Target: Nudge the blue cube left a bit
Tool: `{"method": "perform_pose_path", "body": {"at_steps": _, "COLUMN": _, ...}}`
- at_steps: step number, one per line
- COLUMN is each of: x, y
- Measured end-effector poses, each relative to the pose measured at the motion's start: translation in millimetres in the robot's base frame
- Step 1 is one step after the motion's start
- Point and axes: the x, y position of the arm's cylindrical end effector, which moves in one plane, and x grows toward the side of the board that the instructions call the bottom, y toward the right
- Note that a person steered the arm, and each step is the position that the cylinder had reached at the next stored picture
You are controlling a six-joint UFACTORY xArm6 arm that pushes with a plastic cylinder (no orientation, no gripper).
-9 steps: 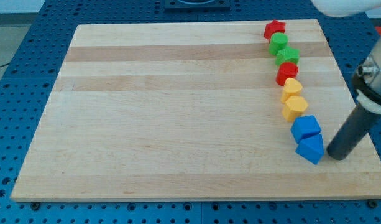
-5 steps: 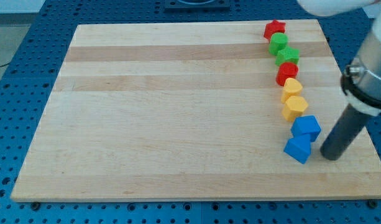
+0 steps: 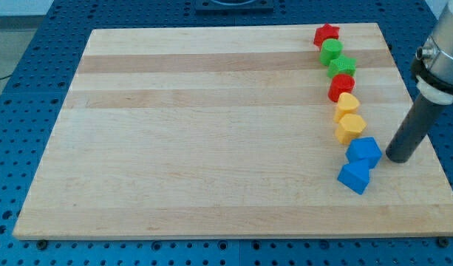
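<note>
Two blue blocks sit at the bottom of a column of blocks near the board's right side. The lower blue block (image 3: 354,177) looks like a triangle. The upper blue block (image 3: 365,151) touches it from above and to the right. My tip (image 3: 398,159) rests on the board just right of the upper blue block, a small gap away, and up and to the right of the lower one.
The column runs up the view from the blue blocks: a yellow hexagon (image 3: 350,128), a yellow block (image 3: 347,103), a red block (image 3: 341,87), a green star (image 3: 342,66), a green cylinder (image 3: 331,51), a red star (image 3: 326,34). The wooden board's right edge (image 3: 422,159) is close to my tip.
The lower blue block slid left and slightly up, pushed by my tip. My tip then drew back up and to the right, beside the upper blue block.
</note>
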Motion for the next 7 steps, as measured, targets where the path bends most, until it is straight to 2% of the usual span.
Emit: {"method": "perform_pose_path", "body": {"at_steps": 7, "x": -8.0, "y": -29.5}}
